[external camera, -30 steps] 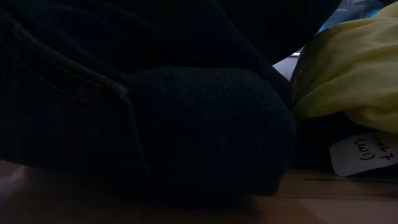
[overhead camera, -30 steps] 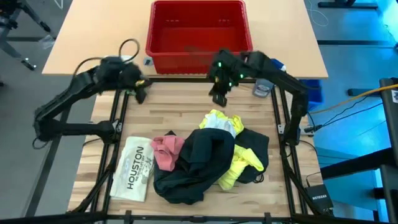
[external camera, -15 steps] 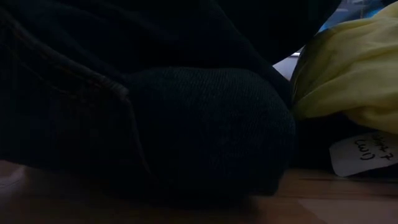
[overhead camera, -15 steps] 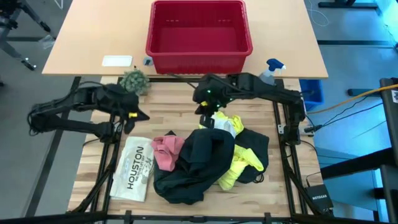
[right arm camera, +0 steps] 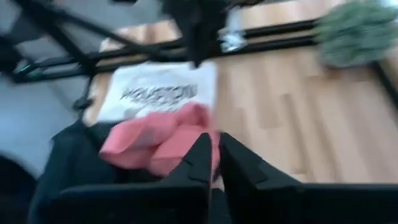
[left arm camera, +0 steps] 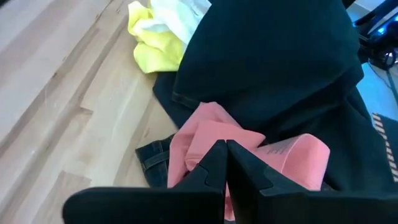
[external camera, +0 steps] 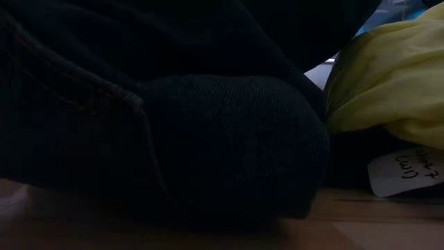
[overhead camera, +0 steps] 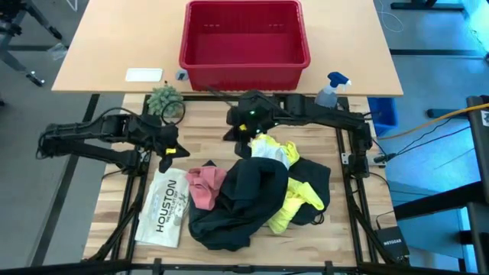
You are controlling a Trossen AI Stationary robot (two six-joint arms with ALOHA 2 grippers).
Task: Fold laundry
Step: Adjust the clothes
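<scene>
Low in the high view's centre sits the heap: black trousers (overhead camera: 241,200) draped over the yellow T-shirt (overhead camera: 294,200), pink cloth (overhead camera: 205,186) at their left, white cloth (overhead camera: 272,150) on top. Further up, left gripper (overhead camera: 170,150), fingers pressed together and empty, hovers mid-left; right gripper (overhead camera: 232,134), fingers nearly touching, nothing held, above centre. Red basket (overhead camera: 244,67) at top.
</scene>
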